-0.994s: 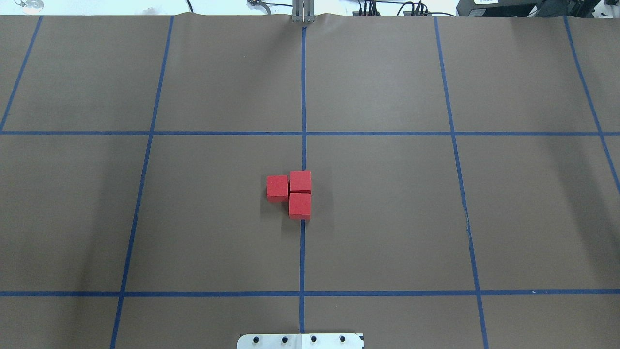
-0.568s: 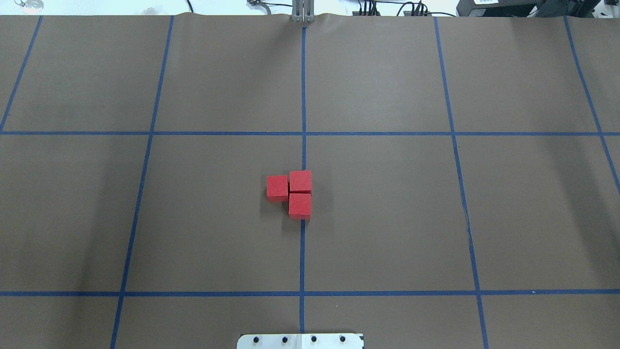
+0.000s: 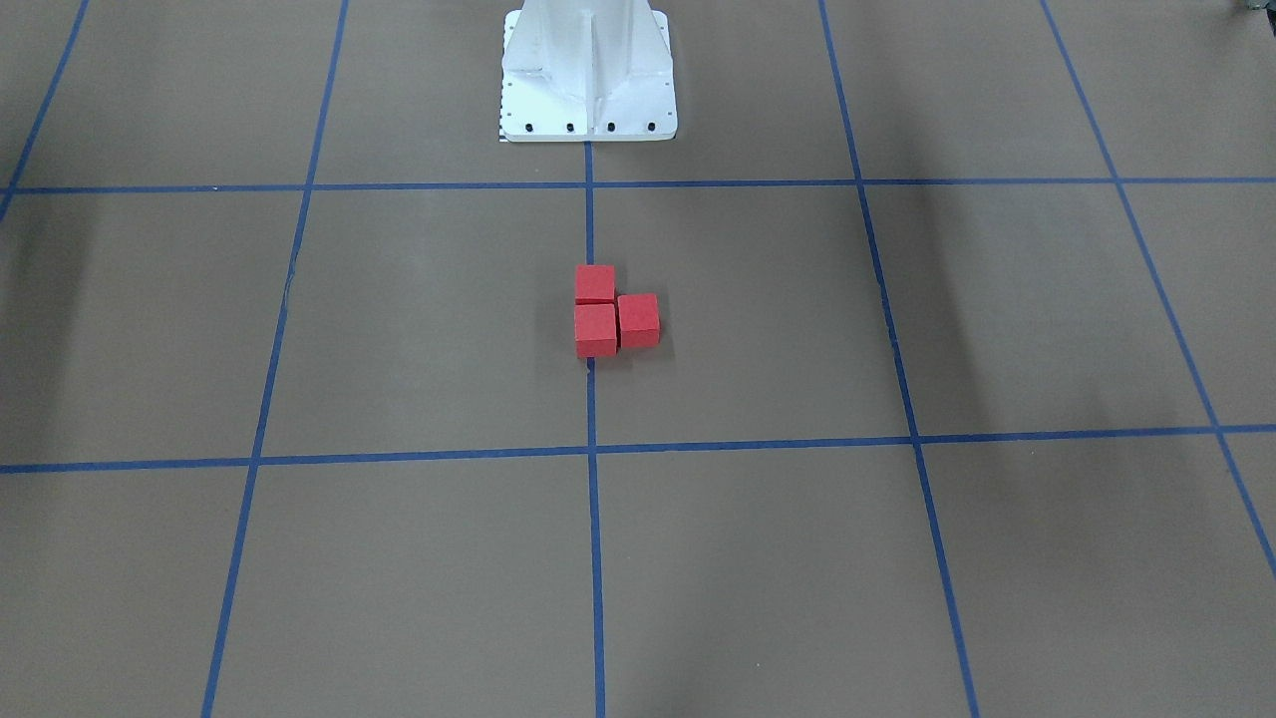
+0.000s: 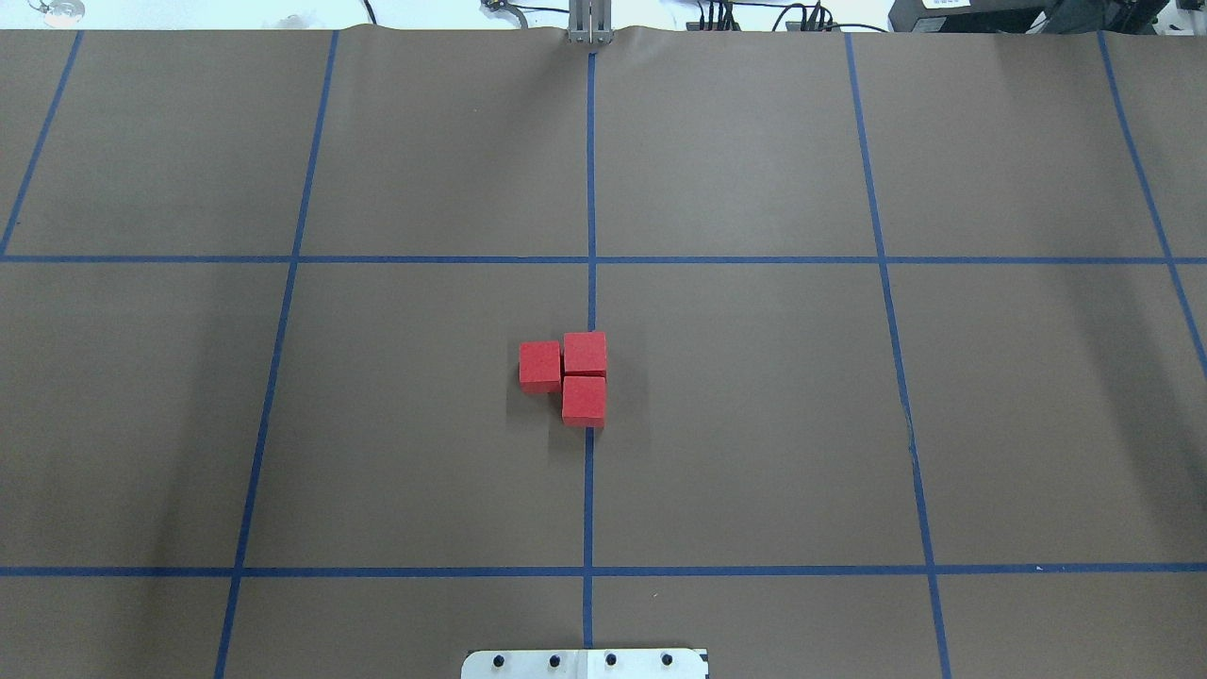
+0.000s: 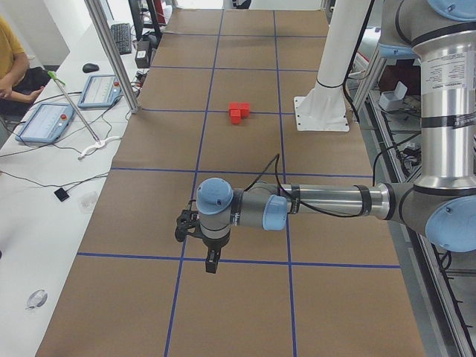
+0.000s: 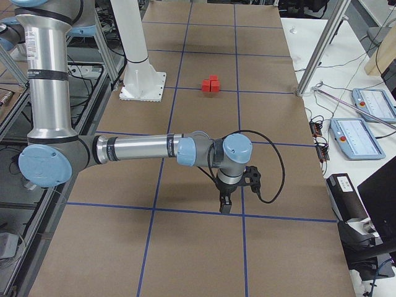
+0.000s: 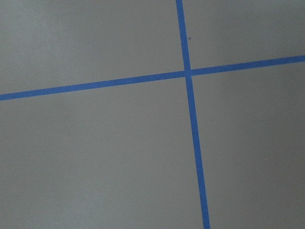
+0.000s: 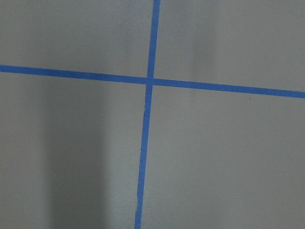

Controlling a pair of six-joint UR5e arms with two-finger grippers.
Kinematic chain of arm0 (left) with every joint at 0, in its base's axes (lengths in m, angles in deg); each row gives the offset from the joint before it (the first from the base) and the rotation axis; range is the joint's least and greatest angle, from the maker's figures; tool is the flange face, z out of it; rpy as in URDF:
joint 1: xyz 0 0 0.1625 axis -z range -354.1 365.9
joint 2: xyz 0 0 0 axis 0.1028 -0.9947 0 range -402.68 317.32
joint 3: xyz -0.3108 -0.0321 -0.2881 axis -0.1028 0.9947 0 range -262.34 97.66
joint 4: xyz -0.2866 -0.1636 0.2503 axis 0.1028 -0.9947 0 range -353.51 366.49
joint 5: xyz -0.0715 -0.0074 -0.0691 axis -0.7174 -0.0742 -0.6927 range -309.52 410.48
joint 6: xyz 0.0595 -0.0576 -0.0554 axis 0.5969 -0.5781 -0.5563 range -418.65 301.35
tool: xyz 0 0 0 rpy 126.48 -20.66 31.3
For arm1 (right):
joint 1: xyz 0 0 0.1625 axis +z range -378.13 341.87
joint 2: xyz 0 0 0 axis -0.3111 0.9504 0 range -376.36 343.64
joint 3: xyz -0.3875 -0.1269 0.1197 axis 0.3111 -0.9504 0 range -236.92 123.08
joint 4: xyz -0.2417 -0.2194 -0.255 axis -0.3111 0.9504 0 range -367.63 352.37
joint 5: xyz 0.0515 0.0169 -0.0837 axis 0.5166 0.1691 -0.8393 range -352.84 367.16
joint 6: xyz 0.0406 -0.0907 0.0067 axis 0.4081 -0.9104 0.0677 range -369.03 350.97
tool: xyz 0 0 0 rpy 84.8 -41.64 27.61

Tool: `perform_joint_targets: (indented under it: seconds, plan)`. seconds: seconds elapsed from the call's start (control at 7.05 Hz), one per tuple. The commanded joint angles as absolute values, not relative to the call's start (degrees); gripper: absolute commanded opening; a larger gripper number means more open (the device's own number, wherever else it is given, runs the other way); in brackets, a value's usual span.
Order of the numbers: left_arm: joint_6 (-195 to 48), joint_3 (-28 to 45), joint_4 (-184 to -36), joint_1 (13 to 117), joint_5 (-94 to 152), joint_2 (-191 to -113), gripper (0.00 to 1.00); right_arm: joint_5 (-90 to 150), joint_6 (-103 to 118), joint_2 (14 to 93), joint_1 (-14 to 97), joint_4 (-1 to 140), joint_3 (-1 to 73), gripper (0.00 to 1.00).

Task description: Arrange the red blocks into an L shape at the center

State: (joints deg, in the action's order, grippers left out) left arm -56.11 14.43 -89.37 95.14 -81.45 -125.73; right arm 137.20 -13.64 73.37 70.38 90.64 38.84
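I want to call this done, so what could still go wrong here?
The side block sits slightly out of line with its neighbour, so the L might be judged uneven. Squaring it could shove the third block off the blue tape line. The left gripper and right gripper hang far off, so any fix needs a long approach.

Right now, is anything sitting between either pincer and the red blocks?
Nothing visible. Only bare brown surface crossed by blue tape lines lies between the left pincer and the red blocks. The same holds for the right pincer.
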Motion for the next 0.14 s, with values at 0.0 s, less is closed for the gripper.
perform_joint_targets:
  seconds: [0.0]
  plan:
    - [-56.1, 14.5, -89.4, 95.2, -81.4, -125.7, 1.0, 137.0, -14.0, 73.4, 70.4, 90.5, 39.0, 0.99]
